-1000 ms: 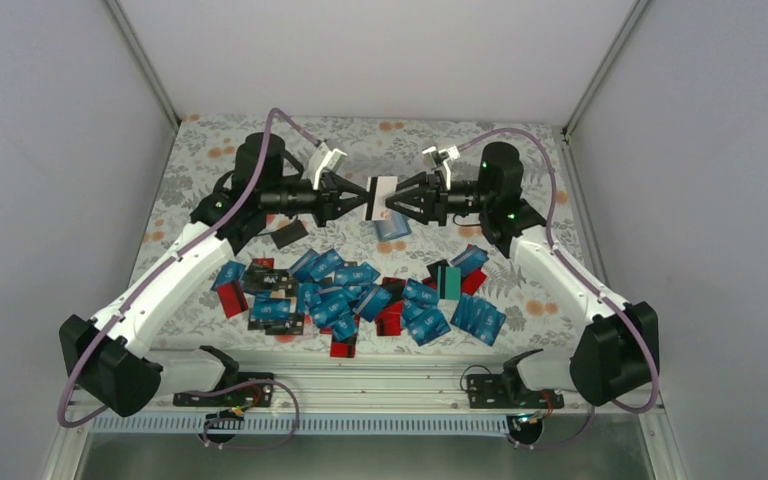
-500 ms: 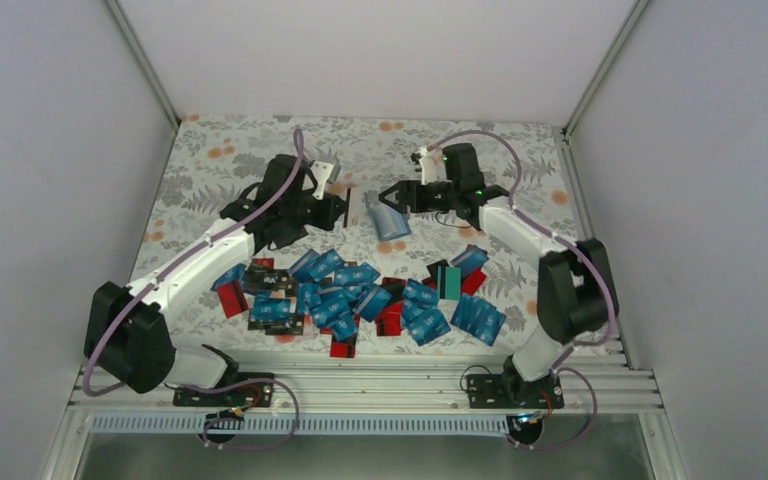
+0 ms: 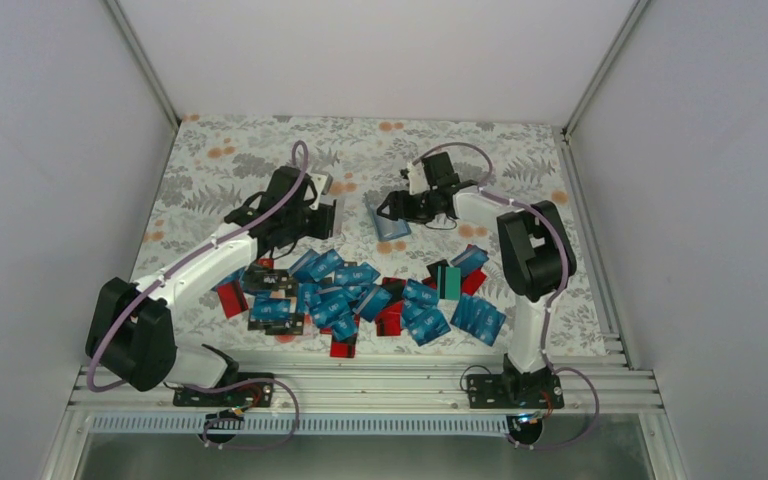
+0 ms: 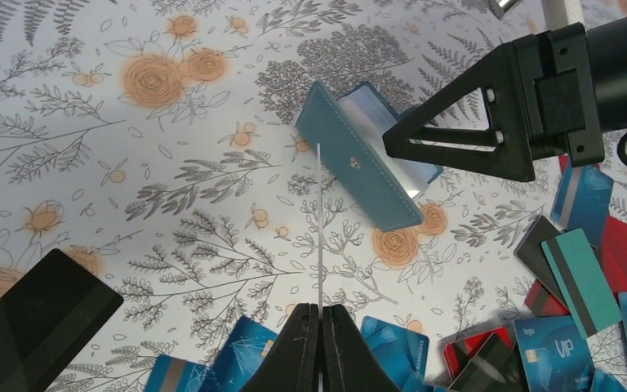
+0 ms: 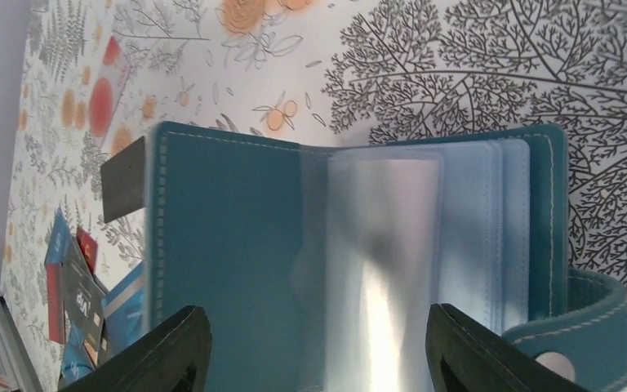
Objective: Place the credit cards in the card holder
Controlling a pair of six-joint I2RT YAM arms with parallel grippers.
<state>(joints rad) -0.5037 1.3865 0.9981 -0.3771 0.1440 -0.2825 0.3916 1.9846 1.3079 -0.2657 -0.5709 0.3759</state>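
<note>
**A:** Credit cards: most sit in a loose heap across the near-middle of the table. Mostly blue, some red and black. One teal-green card is on the heap's right side.

**B:** Left arm?

**A:** Left gripper is clamped on one card, just beyond the heap and left of centre. Its wrist view shows that card edge-on, a thin line standing straight out of the fingertips. A long edge faces the card holder. Reads as lined up to go in edge first.

**B:** Holder position?

**A:** Far centre, on the table, near the held card but apart from it. It's splayed open like a book, with one teal cover tilted up and the clear sleeves fanned out. In the top view its long axis runs far-left to near-right. A strap hangs off one cover.

**B:** Right arm?

**A:** Right gripper is spread wide over the open holder, one finger on each side of the sleeves. I can't see it pinching anything, and can't tell whether it touches the holder. My guess is it's there to hold the covers apart so a sleeve is reachable.

**B:** Which way do the sleeve mouths face?

**A:** Can't tell, they're blurred. That's the risk: a thin card could skate over the sleeves instead of entering one.
</note>
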